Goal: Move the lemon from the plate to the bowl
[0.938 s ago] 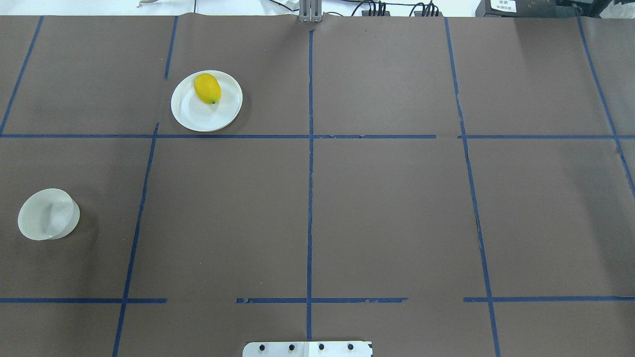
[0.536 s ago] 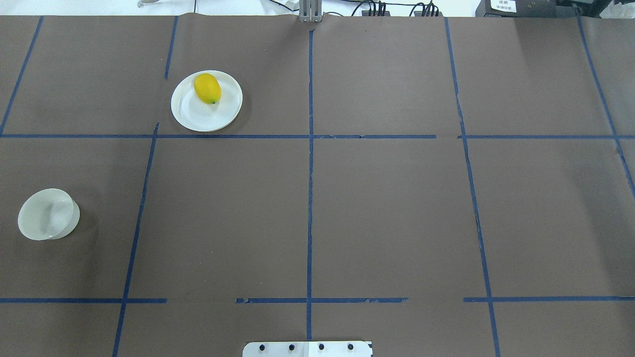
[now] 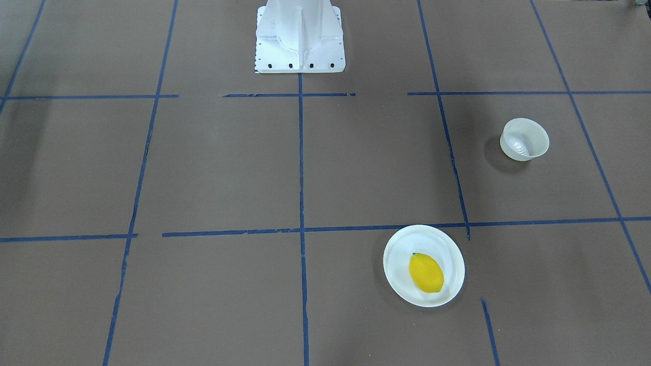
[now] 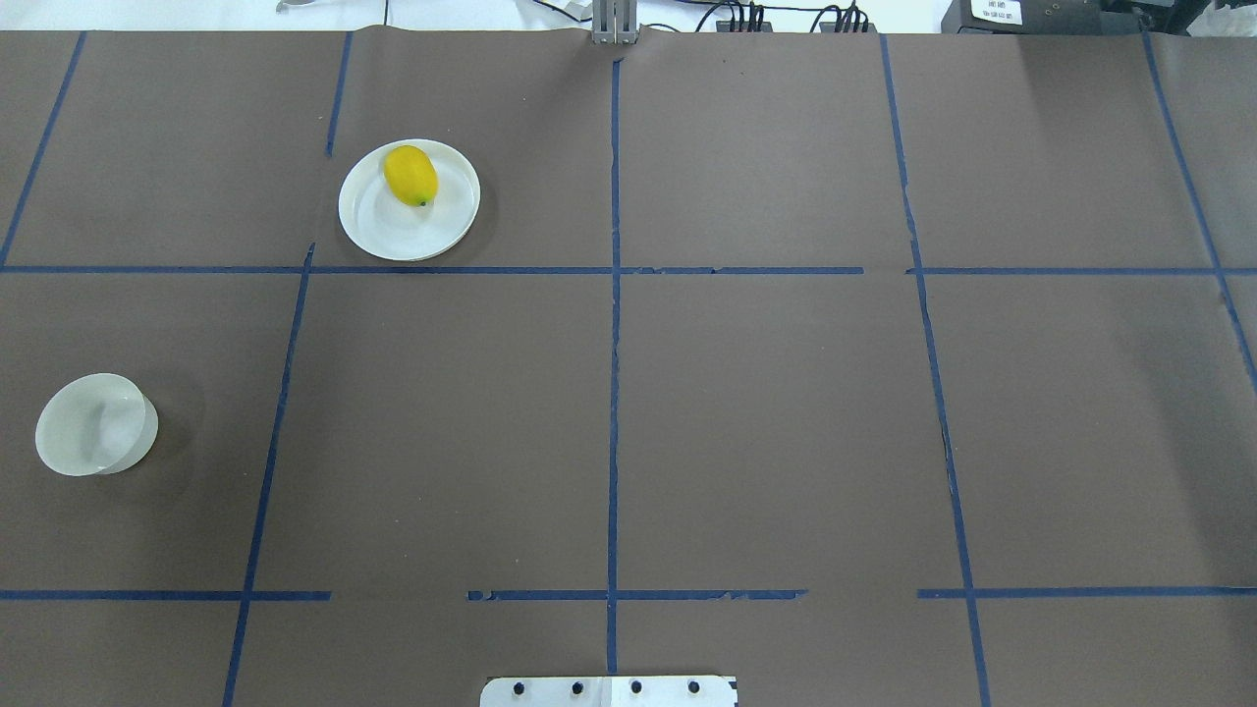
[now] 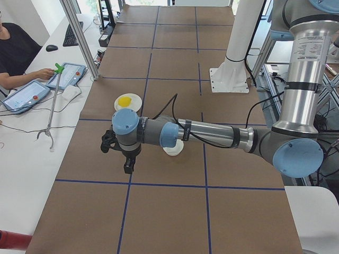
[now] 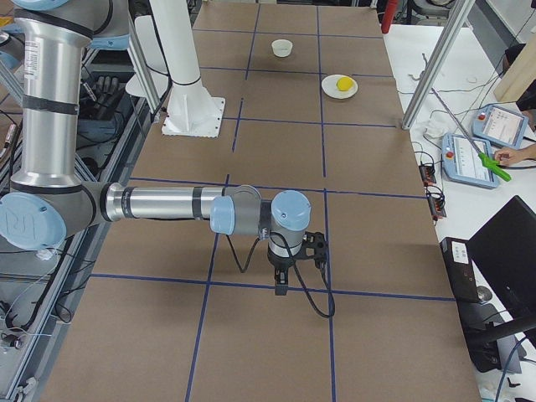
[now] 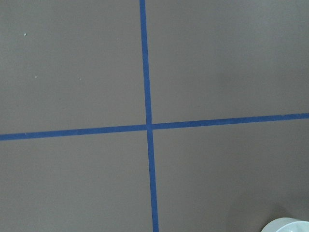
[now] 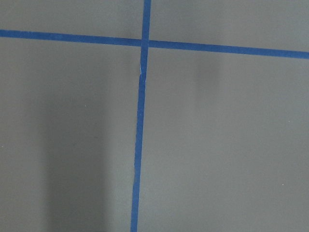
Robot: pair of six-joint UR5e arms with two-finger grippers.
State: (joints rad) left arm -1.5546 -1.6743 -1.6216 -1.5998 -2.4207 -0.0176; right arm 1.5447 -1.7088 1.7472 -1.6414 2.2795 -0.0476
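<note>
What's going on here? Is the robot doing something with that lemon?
Not yet. The lemon sits on the plate, and the bowl stands empty, off on its own. The left arm and the right arm both hang above the table, touching nothing. Nobody has picked up the lemon, so its trip to the bowl hasn't started.

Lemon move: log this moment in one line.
lemon: on plate | bowl: empty | left gripper: open/shut unclear | right gripper: open/shut unclear | transfer: not started

Silver tubular arms, pale-blue joint caps
</note>
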